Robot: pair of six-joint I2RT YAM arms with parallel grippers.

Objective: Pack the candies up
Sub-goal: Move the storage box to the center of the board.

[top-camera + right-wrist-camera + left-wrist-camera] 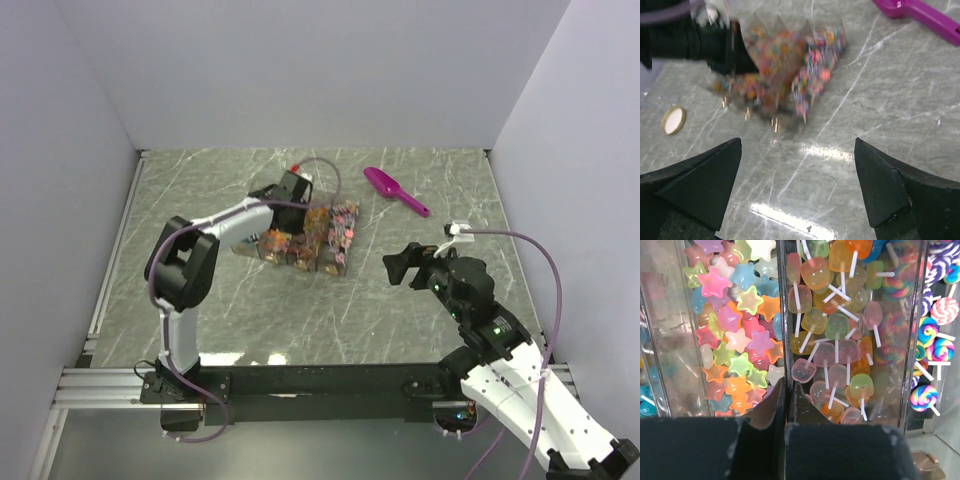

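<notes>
Left gripper (787,386) pinched on clear box (782,315) between candies (740,325); right gripper (797,150) agape, its view blurred.

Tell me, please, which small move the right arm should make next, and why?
Probably swing the right end effector toward the handle of the magenta scoop. It is open and empty, while the left end effector appears closed on a divider wall of the clear container full of candies. The scoop lies untouched, apart from both arms.
</notes>
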